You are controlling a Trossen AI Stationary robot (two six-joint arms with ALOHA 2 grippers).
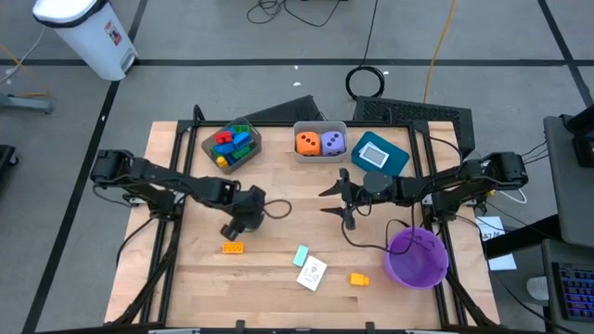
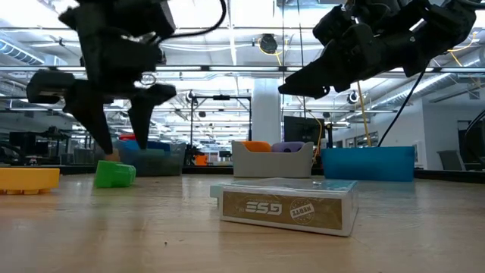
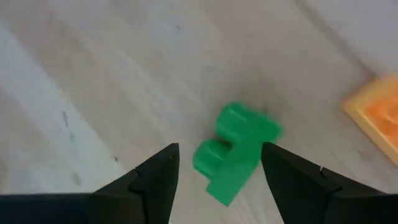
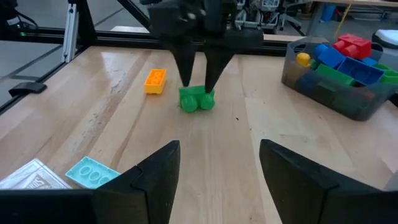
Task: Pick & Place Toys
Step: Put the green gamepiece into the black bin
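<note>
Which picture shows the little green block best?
The left wrist view: the green block fills the middle, between the left hand's open fingers. The right wrist view shows it smaller, under that hand. The low view shows its side. From above, the arm hides it.

A green block [image 4: 197, 99] lay on its side on the wood left of centre, its studs sideways. An orange block [image 1: 233, 248] lay nearer, another [image 1: 358, 277] near right. A teal block [image 1: 302, 254] and white card box [image 1: 312, 274] lay flat at near centre. Purple [image 1: 332, 142] and orange [image 1: 307, 143] dice sat in a far bin, mixed blocks [image 1: 232, 146] in another.
</note>
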